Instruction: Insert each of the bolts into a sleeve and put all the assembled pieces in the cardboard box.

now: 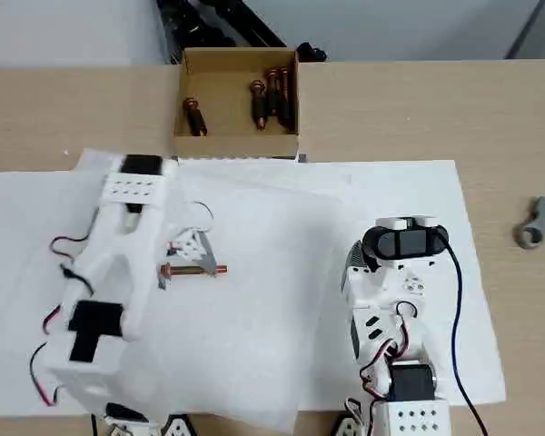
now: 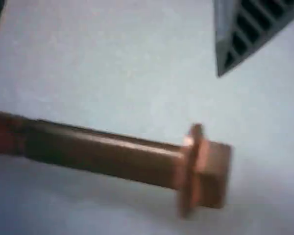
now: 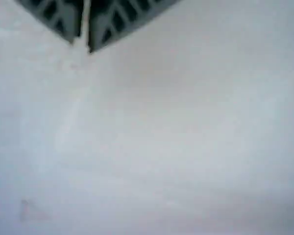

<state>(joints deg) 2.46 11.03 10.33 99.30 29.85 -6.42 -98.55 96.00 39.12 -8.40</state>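
— What is the bolt (image 2: 137, 161) like?
— Copper-coloured metal: a smooth round shank, a thin flange and a hexagonal head. The end away from the head looks darker, and I can't tell whether that is a sleeve. It lies flat on the white foam sheet (image 1: 282, 309), soft and faintly wrinkled, which covers much of the wooden table (image 1: 391, 109).
— And relative to the left gripper (image 1: 183, 257)?
— Close under its tips but not touching. The ribbed plastic fingertips (image 2: 240, 39) stand wide apart and hold nothing.
— The right gripper (image 3: 83, 43)?
— Well off to the other side over plain foam, its tips pressed together on nothing.
— The cardboard box (image 1: 236, 138)?
— Brown and open-topped, at the sheet's far edge, with several copper pieces (image 1: 259, 102) lying inside. A grey part (image 1: 537, 222) sits alone on the table
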